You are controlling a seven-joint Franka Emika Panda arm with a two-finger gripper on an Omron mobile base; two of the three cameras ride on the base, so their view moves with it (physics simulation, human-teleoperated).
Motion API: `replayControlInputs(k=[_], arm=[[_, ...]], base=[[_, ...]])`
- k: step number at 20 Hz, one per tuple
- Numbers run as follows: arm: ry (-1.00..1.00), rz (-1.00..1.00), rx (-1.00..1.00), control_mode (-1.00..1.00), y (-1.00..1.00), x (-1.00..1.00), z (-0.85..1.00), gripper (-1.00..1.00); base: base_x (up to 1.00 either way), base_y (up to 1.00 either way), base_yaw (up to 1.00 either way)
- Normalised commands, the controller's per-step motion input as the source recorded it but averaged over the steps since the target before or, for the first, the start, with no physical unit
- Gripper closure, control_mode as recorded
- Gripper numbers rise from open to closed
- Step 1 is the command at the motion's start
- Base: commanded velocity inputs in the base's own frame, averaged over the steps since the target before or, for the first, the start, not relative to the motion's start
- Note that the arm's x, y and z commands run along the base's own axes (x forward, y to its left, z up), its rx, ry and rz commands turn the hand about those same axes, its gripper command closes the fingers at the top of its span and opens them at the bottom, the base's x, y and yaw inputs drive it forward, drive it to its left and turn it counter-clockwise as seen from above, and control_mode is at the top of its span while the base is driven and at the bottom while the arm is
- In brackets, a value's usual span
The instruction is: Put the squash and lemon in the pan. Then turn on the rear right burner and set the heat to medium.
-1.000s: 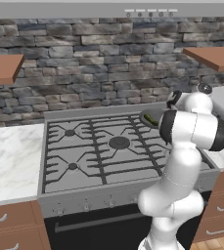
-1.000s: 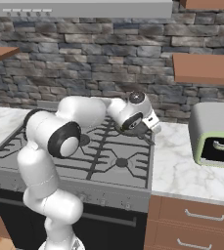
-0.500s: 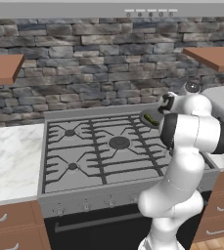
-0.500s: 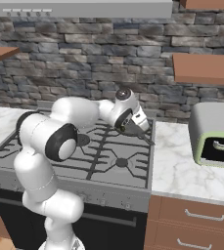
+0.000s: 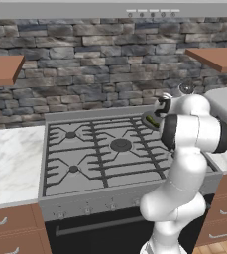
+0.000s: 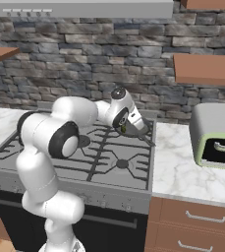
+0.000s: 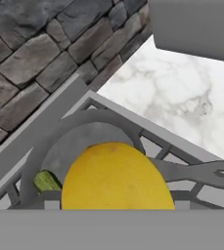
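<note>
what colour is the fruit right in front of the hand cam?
Bright yellow: the lemon, over the pan; clearest in the hand view.

lemon (image 7: 116, 178) looks matte, smooth yellow skin with barely any shine. pan (image 7: 84, 141) is dull dark grey metal, flat finish, same for its thin handle (image 7: 201, 172) running off toward 3 o'clock. squash (image 7: 46, 181) at 9 o'clock of the lemon is plain matte green. Stove grates (image 5: 100, 154) read as matte grey cast metal. Countertop (image 7: 182, 97) is polished white marble with grey veins, backsplash wall (image 5: 85, 64) rough stone, shelves (image 6: 205, 69) smooth brown wood.
</note>
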Motion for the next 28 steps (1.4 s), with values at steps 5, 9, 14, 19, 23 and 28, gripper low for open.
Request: replayControlInputs(k=[5,9,14,19,23,28], arm=[[0.07,0.02,0.0,-1.0,0.04,0.2,-0.3,1.0],[0.07,0.03,0.0,-1.0,0.06,0.19,-0.27,1.0],[0.06,0.03,0.0,-1.0,0.07,0.22,-0.21,1.0],[0.07,0.03,0.0,-1.0,0.06,0.26,-0.26,1.0],[0.06,0.02,0.0,-1.0,0.05,0.23,-0.26,1.0],[0.02,0.04,0.0,-1.0,0.0,0.11,-0.21,1.0]], base=[[0.0,0.0,0.0],[0.0,0.0,0.0],[0.0,0.0,0.0],[0.0,0.0,0.0],[0.0,0.0,0.0],[0.0,0.0,0.0]])
